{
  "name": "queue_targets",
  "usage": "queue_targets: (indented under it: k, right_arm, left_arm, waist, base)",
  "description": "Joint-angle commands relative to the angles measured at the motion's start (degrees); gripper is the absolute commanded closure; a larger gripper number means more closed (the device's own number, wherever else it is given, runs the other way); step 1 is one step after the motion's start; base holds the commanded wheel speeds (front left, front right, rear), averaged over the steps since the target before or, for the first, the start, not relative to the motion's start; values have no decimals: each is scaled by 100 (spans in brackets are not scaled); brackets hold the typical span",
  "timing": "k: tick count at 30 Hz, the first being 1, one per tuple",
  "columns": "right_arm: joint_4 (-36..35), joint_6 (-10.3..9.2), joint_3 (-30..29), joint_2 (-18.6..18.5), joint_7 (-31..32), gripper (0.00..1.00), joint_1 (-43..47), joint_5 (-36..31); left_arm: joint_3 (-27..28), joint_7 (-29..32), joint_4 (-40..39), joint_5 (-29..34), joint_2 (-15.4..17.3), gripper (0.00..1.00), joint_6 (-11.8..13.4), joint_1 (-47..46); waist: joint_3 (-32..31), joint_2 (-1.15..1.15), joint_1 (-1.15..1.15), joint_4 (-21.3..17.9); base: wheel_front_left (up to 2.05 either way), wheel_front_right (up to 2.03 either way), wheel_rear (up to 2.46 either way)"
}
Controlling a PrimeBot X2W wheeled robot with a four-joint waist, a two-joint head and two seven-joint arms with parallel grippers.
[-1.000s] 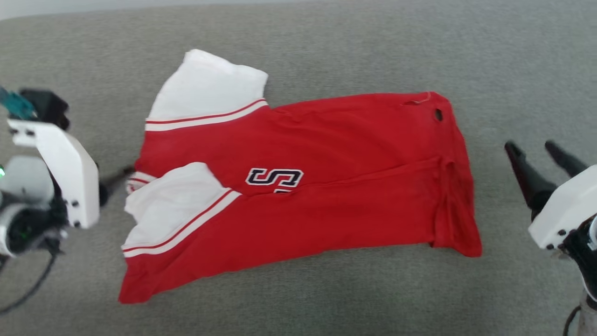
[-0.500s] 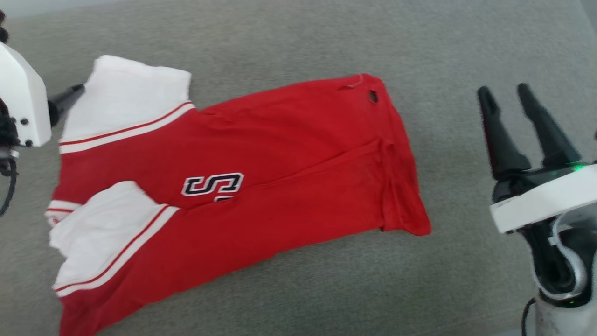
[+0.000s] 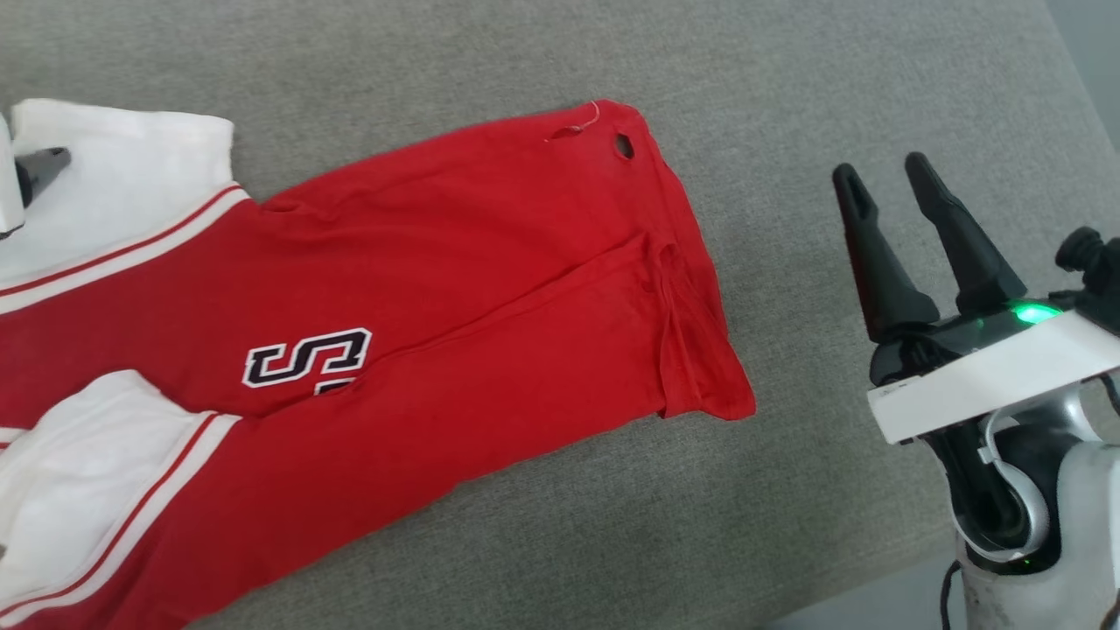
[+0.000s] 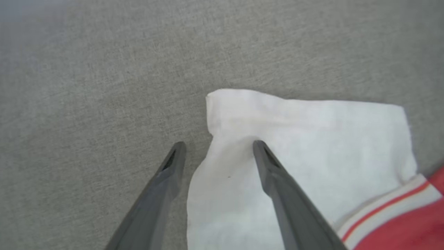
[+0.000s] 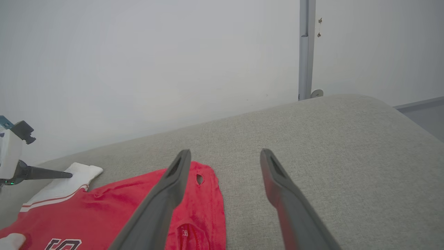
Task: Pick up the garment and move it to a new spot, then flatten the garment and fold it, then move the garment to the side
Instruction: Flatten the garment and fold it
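The garment [image 3: 490, 262], a red jersey with white sleeves, striped trim and black-and-white lettering, lies spread on a grey fabric surface [image 3: 437, 61], its hem toward the right. My left gripper [image 4: 218, 146] is open and straddles the edge of the far white sleeve [image 4: 305, 139]: one finger over the cloth, the other over bare grey fabric. One of its fingers [image 3: 44, 166] shows at the head view's left edge. My right gripper [image 3: 884, 179] is open, empty, and raised to the right of the hem, apart from the cloth. The right wrist view has the garment [image 5: 104, 208] at lower left.
The grey surface's rounded edge [image 3: 875, 577] runs close under my right arm, with floor beyond it. A pale wall [image 5: 156, 69] with a vertical pipe [image 5: 304, 52] stands behind the surface. Bare grey fabric stretches right of the hem.
The head camera has swung right, sliding the garment leftward in the picture. My left gripper went from the neck area to the far white sleeve. Both grippers stayed open.
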Motion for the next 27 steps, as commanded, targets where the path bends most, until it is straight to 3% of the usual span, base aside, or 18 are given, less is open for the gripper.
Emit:
queue_targets:
  k: [1,8,9,10,21,22,27]
  right_arm:
    - [-8,1,44,6,6,0,-88,9]
    - [152,1,331,6,454,0,-408,-141]
    - [222,1,356,5,576,0,-493,-150]
    - [327,1,367,6,744,0,-582,-177]
    - [2244,1,329,0,2268,0,-2677,-628]
    - [2702,1,457,8,2500,0,-3061,-798]
    - [3714,1,772,3,3023,0,-3689,-901]
  left_arm:
    - [-11,-6,123,61,-15,0,21,-99]
    - [-144,205,804,73,-384,0,-118,-146]
    - [-208,373,867,46,-460,69,-169,-126]
    - [-255,488,922,52,-530,100,-180,-130]
    - [-397,550,1142,249,-1208,100,-365,-714]
    - [-380,496,1204,236,-1322,100,-365,-765]
    - [-381,458,1370,221,-1536,100,-419,-858]
  waist:
    - [80,0,0,-80]
    - [256,0,0,-153]
    - [277,0,0,-147]
    - [304,0,0,-128]
    - [546,0,0,337]
    - [574,0,0,423]
    - [621,0,0,562]
  base:
    - [0,0,0]
    - [0,0,0]
    - [0,0,0]
    - [0,0,0]
    - [0,0,0]
    - [0,0,0]
    - [0,0,0]
